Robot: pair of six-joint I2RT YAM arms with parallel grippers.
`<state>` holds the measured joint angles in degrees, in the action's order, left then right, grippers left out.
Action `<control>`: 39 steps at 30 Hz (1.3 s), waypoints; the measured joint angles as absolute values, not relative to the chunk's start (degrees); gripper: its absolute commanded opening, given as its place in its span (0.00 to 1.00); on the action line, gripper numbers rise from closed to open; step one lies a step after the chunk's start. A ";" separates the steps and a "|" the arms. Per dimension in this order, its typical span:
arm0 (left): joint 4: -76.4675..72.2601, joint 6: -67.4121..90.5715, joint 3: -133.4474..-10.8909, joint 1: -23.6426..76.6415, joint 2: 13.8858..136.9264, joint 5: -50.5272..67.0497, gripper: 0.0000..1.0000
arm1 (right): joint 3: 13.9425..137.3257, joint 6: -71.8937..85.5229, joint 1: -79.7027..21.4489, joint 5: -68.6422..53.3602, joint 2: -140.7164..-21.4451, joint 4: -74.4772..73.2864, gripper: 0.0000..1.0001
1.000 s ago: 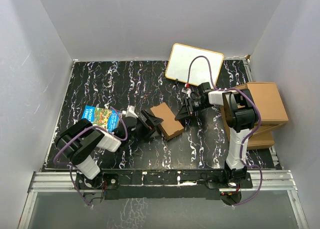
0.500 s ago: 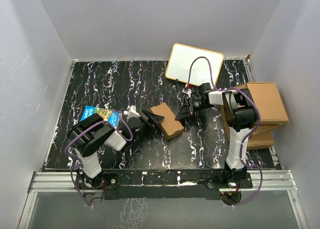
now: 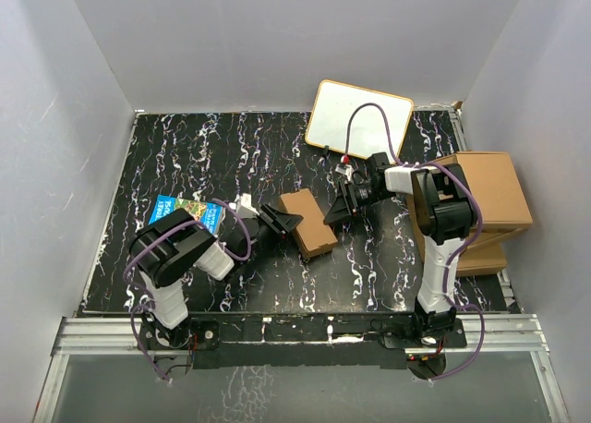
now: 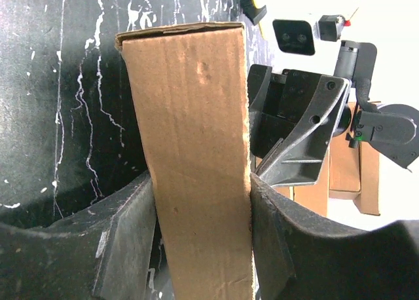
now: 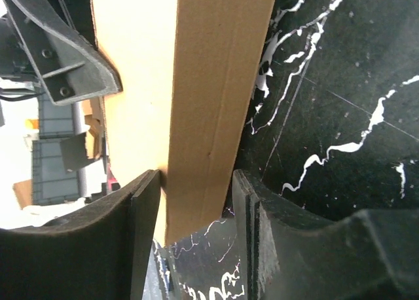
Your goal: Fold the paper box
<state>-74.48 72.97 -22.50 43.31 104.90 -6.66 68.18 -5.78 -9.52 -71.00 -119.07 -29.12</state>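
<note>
Top external: box (image 3: 307,223) sits on the table (image 3: 185,155), a little right of centre in the near half, between the two arms. Small, shallow, brown corrugated card, lying at a slant to the table edges. Left gripper (image 3: 284,222) meets its left side; right gripper (image 3: 332,214) meets its far right side. Book (image 3: 183,211) lies flat to the left, partly hidden by the left arm, apart from the box. Whiteboard (image 3: 360,116) at the back, well apart from the box. Cartons (image 3: 489,197) stacked at the right edge, beside the right arm

Left wrist: box fills the gap between the left fingers (image 4: 127,228), both pads pressed on its side faces, so the left gripper is clamped on the box. Flute lines run lengthways; small dent near the far end. Right gripper shows just past the box's right side; its contact is hidden from here

Right wrist: a narrow wall of the box runs between the right fingers (image 5: 141,241) and touches both pads, so the right gripper is grasping the box. A paler face of the box lies left of that wall, with one left-gripper finger at upper left
</note>
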 measured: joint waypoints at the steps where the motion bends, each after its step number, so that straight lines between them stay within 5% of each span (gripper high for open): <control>1: -74.11 72.44 -22.04 43.31 103.85 -6.70 0.30 | 68.45 -6.68 -9.61 -70.41 -118.69 -30.00 0.54; 10: -60.88 69.30 -19.38 39.94 85.14 -5.08 0.29 | 69.36 -14.68 -9.63 -67.37 -109.34 -34.76 0.55; 20: -29.74 61.21 -25.28 19.11 66.35 6.63 0.27 | 69.30 -19.33 -9.63 -67.20 -105.69 -36.42 0.54; 31: -5.61 44.07 -47.86 -1.06 77.93 23.57 0.26 | 67.81 -19.68 -9.63 -66.94 -103.85 -36.42 0.54; 39: 13.13 28.64 -69.21 -5.45 94.98 19.90 0.25 | 67.70 -19.86 -9.63 -66.11 -103.85 -36.40 0.53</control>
<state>13.13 28.64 -69.21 -5.45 94.98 19.90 67.70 -19.86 -9.63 -66.11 -103.85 -36.40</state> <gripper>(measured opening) 0.490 0.538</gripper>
